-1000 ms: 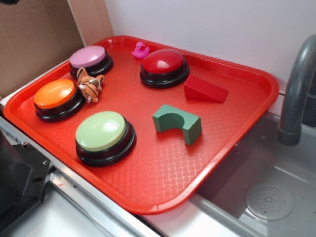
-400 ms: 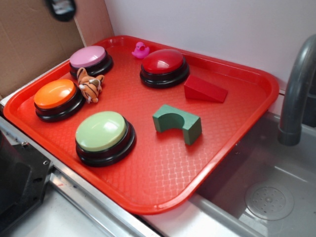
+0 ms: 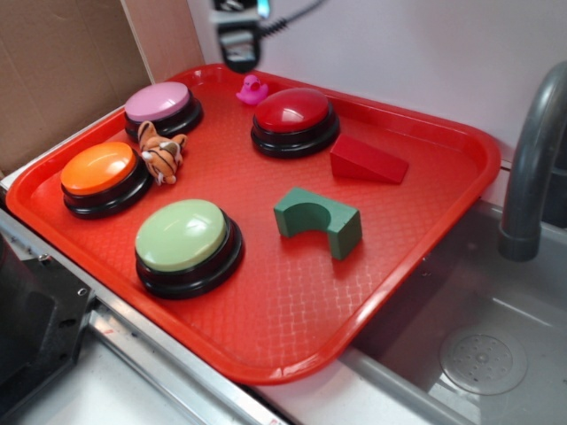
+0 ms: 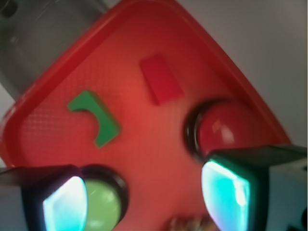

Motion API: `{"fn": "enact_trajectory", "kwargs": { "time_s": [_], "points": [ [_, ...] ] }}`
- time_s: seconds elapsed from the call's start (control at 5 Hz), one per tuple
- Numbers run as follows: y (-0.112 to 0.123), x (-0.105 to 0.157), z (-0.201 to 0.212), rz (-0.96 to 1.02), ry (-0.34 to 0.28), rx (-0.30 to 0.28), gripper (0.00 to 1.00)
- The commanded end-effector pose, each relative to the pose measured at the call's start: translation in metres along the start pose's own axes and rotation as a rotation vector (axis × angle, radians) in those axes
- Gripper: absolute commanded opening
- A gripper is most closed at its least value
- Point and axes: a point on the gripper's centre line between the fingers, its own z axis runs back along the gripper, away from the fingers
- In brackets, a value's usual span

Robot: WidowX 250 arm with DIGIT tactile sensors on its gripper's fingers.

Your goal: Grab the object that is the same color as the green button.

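Exterior view shows the gripper (image 3: 237, 55) has swung from the desk's far left corner to above the tray's (image 3: 461, 150) far edge, closing on its target. Its jaws are spread and empty, pointing down. The green block (image 3: 317, 221) lies mid-tray, right of the green button (image 3: 183, 236).

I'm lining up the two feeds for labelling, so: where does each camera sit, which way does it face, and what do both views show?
Exterior: fixed off the tray's near corner, raised, looking obliquely down across the red tray toward the wall; only the gripper shows, at the top edge.
Wrist: on the arm, high up, looking down on the tray; the two fingers frame the bottom corners, spread apart.
Shared: the green arch block, green button, red wedge and red button.
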Motion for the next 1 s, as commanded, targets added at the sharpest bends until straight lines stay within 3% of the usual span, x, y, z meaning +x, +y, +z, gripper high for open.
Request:
{"fn": "enact_trajectory", "kwargs": {
  "time_s": [0.0, 0.2, 0.6, 0.8],
  "points": [
    [-0.046, 0.028, -0.026, -0.524, -0.077, -0.066, 1.00],
    [-0.058, 0.020, -0.034, -0.774, -0.084, -0.075, 1.00],
    [-0.064, 0.023, -0.073, -0.663, 0.013, -0.015, 1.00],
    [-0.076, 0.025, -0.092, -0.637, 0.044, -0.041, 1.00]
  ]
}}
